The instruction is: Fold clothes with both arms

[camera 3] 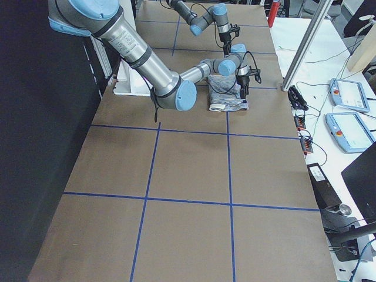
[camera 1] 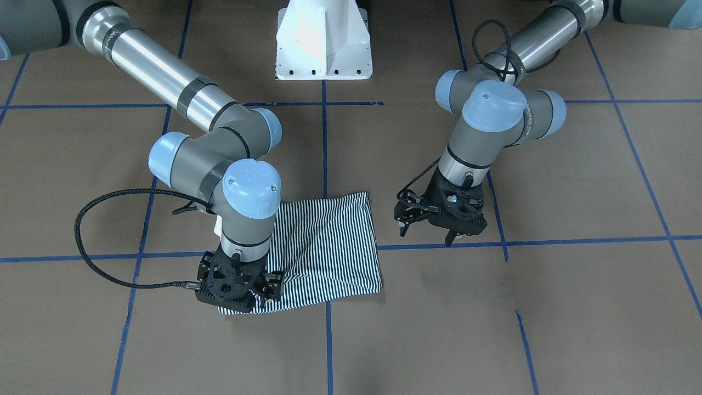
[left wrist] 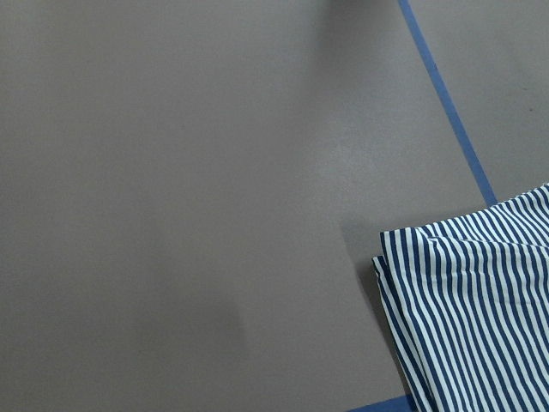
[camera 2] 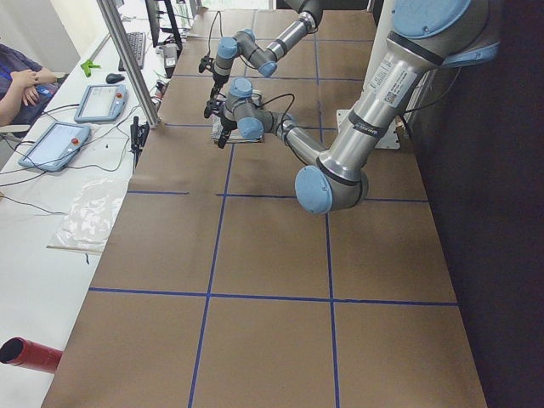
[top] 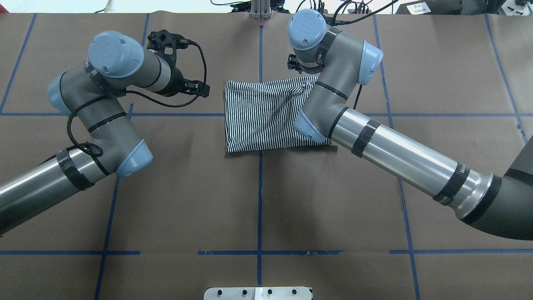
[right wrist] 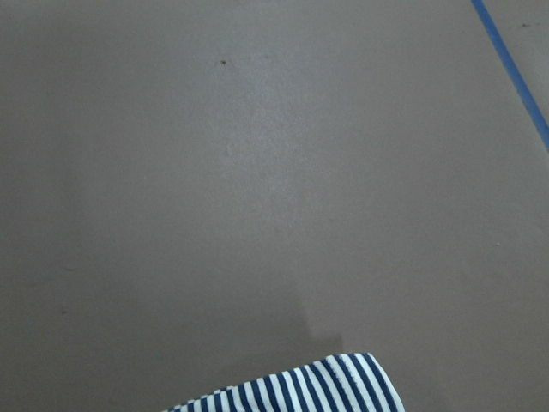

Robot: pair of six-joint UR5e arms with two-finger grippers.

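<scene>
The striped shirt (camera 1: pixel 329 252) (top: pixel 262 116) lies folded into a small flat rectangle on the brown table. My right gripper (camera 1: pixel 238 288) points down at a slant over the shirt's corner nearest the front camera; its fingers are hidden under the wrist. The right wrist view shows only a rounded striped edge (right wrist: pixel 300 386) low in the frame and bare table. My left gripper (camera 1: pixel 426 235) hangs above bare table a short way off the shirt's other side, fingers apart and holding nothing. The left wrist view catches the folded corner (left wrist: pixel 472 318).
The white pedestal base (camera 1: pixel 323 44) stands at the robot's side of the table. Blue tape lines (camera 1: pixel 324 142) cross the brown cover. Beyond the far edge a side table holds teach pendants (camera 2: pixel 55 144), a metal post (camera 2: pixel 127 59) rises, and a person's arm (camera 2: pixel 21 85) rests.
</scene>
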